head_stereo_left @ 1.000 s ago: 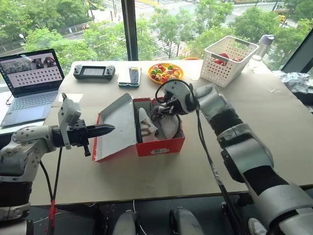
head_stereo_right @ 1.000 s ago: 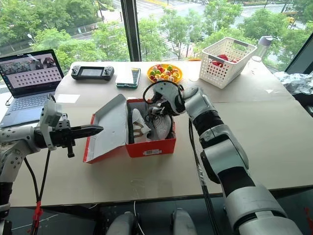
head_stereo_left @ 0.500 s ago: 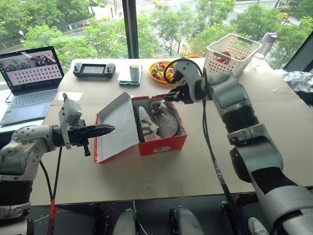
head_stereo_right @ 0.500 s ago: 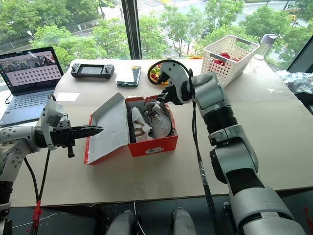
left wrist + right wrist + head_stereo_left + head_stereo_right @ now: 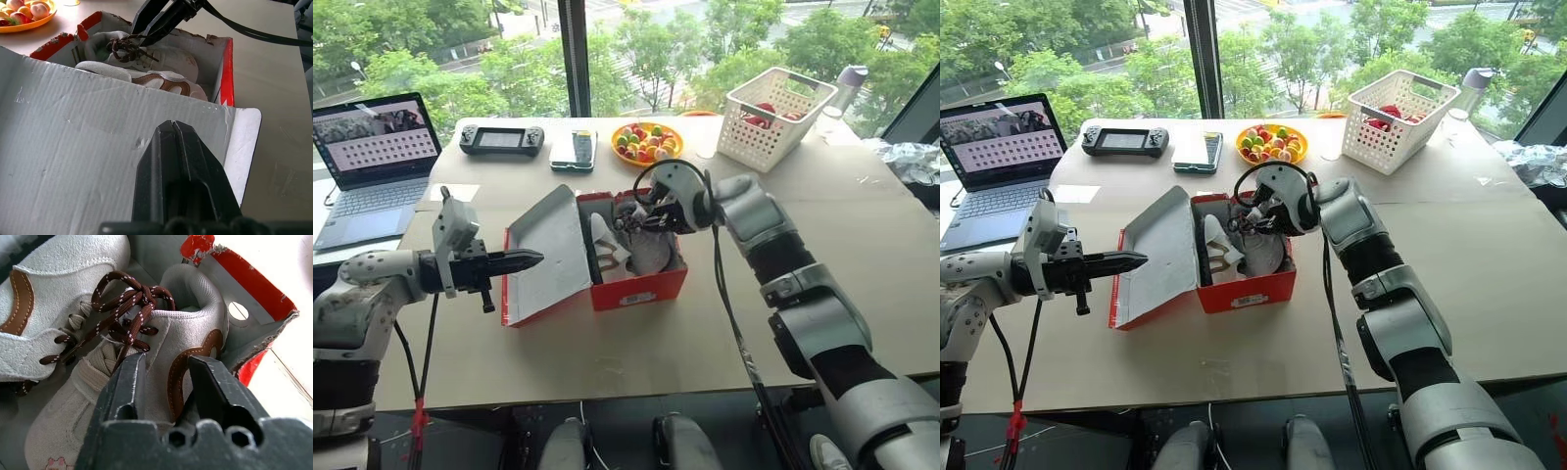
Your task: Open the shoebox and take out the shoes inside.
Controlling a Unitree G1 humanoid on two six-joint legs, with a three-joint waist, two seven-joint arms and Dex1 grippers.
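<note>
The right gripper (image 5: 164, 369) reaches into the shoebox (image 5: 636, 286) with its fingers parted astride one shoe's side wall, not visibly clamped. The left gripper (image 5: 521, 259), fingers pressed together and empty, props the lid (image 5: 548, 253), swung open leftward. Mid-table, the box holds the shoes (image 5: 73, 333), brown-laced.

Office: laptop (image 5: 374, 166), window-side table (image 5: 862, 235)

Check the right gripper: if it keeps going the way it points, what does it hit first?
Most likely the nearer shoe in the shoebox: the right gripper has its open jaws aimed at its laced upper.
</note>
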